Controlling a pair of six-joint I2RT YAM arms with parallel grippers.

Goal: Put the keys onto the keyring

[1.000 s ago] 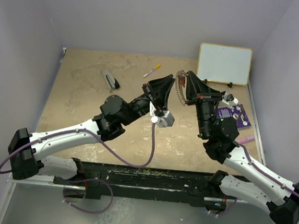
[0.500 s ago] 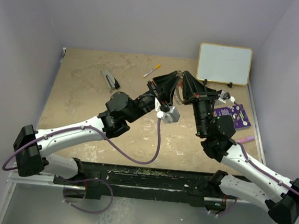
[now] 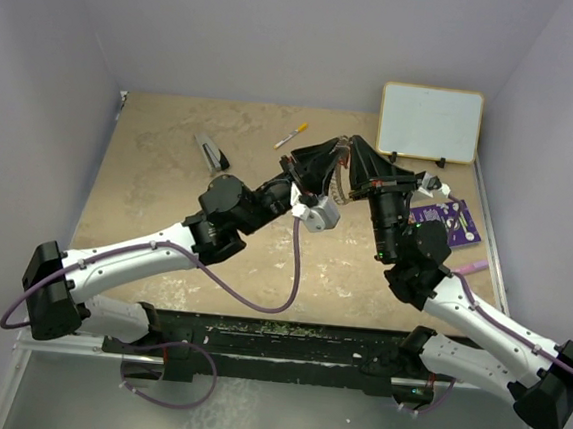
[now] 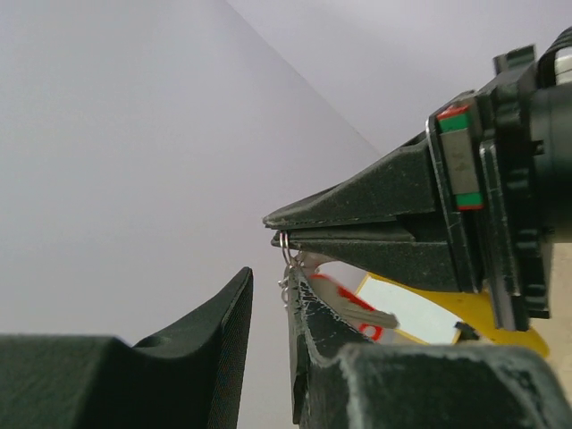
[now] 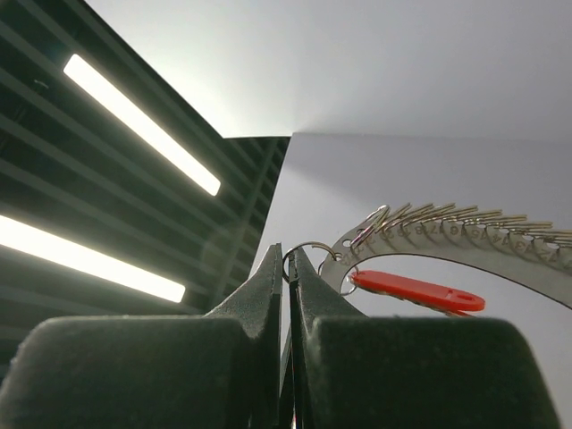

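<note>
Right gripper (image 5: 288,255) — clamped tight on the small wire loop of the keyring (image 5: 465,234), held in mid-air. The red-tagged keys (image 5: 416,290) hang beside it. Left gripper (image 4: 271,290) — jaws slightly parted, gripping nothing visible. It is now tip-to-tip with the right; a second ago it was apart.

Left gripper (image 3: 338,151) has swung in, apparently touching keyring (image 3: 337,183).

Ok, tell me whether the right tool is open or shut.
Shut: the right tool has its fingers pressed together, pinching a small wire loop.
</note>
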